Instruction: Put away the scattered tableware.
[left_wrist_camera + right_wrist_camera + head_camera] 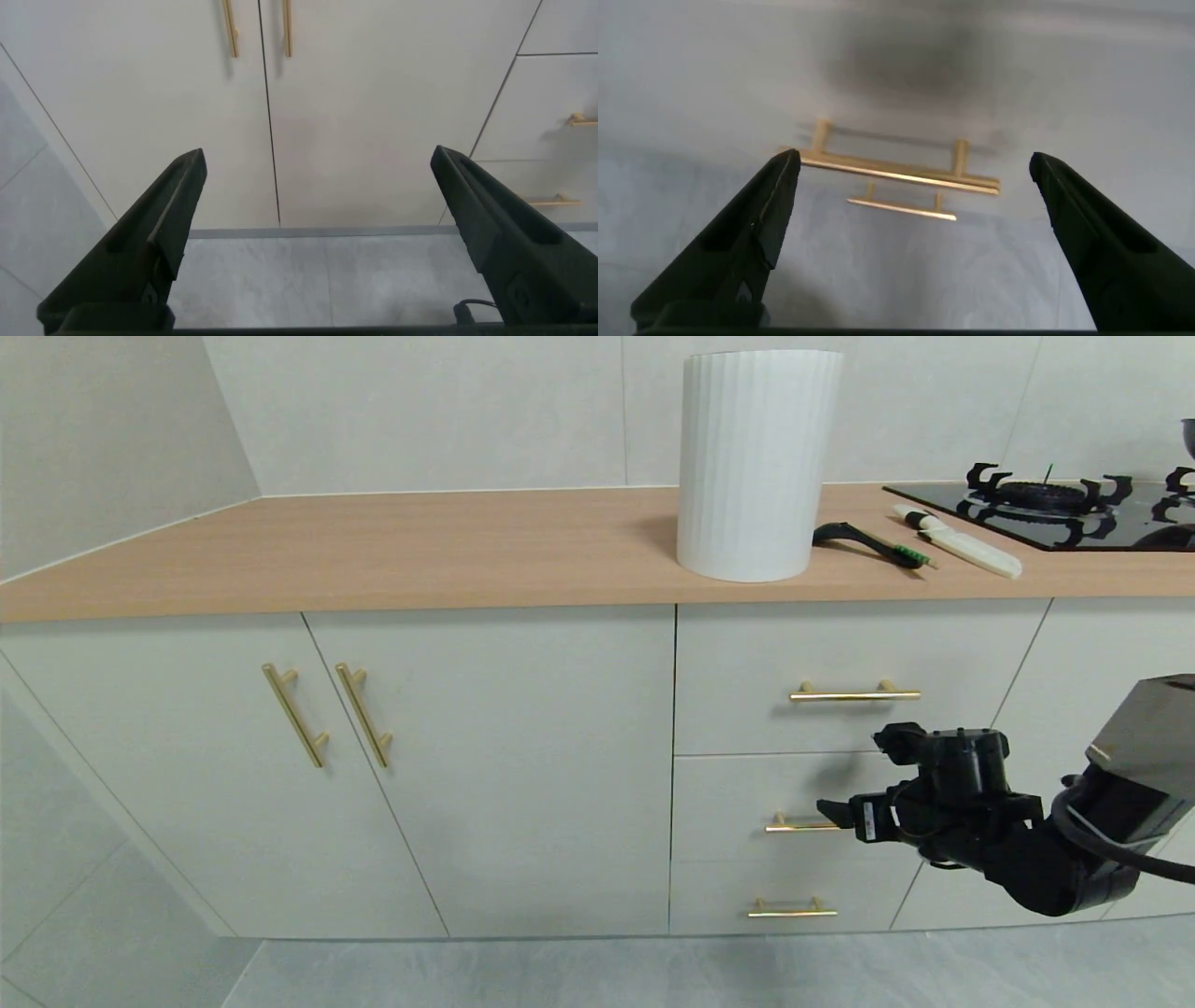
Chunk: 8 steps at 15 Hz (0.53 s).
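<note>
Head view. A wood-topped table (420, 551) runs left to right along a pale tiled wall (420, 411), with a grey tiled floor (560, 975) below. Under the top are pale cupboard doors (485, 756) with brass bar handles on the left and a stack of drawers on the right. A tall white ribbed canister (752, 467) stands upright on the table. A black hob (1046, 509) is set in at the far right.

The black utensil (864, 541) lies flat just right of the canister. Its long axis runs left to right, with the head toward the canister and the green-tipped handle pointing right and slightly near. The white knife (962, 546) lies just right of it, between the utensil and the hob, with its dark end far-left and its pale end pointing near-right.

The right gripper (854, 779) is low, at the middle drawer handle (794, 824).

Left wrist view. The left gripper (318, 154) is spread wide and holds nothing. It faces the cupboard doors and the floor.

Right wrist view. The right gripper is spread wide and empty, with the middle drawer handle lying between its fingers (771, 205). Contact cannot be told.
</note>
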Available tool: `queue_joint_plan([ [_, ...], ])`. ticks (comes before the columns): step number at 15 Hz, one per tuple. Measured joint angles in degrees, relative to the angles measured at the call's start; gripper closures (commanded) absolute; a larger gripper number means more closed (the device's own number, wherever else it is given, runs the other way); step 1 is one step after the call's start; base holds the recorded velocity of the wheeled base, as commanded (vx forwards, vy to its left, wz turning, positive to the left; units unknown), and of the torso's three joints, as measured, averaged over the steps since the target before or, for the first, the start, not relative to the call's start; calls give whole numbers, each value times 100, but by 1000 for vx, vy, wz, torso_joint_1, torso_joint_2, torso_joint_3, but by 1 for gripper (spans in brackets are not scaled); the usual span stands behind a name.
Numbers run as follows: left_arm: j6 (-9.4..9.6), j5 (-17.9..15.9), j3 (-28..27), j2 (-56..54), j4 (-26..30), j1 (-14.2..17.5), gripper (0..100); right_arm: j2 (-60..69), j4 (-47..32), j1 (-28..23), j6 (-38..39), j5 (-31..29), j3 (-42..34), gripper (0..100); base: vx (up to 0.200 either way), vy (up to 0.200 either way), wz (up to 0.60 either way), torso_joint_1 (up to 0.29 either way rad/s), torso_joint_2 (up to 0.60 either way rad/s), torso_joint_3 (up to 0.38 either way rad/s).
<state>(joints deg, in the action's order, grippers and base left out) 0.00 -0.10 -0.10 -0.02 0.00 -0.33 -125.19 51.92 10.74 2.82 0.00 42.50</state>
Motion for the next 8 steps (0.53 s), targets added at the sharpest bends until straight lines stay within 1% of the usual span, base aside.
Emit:
queue_joint_plan([
  [2,0,0,0,0,0,-2,0,-210,46,-9,0,-32,83,0,0,0,0,0,0,0],
  [8,0,0,0,0,0,-2,0,-866,471,-9,101,-511,444,0,0,0,0,0,0,0],
])
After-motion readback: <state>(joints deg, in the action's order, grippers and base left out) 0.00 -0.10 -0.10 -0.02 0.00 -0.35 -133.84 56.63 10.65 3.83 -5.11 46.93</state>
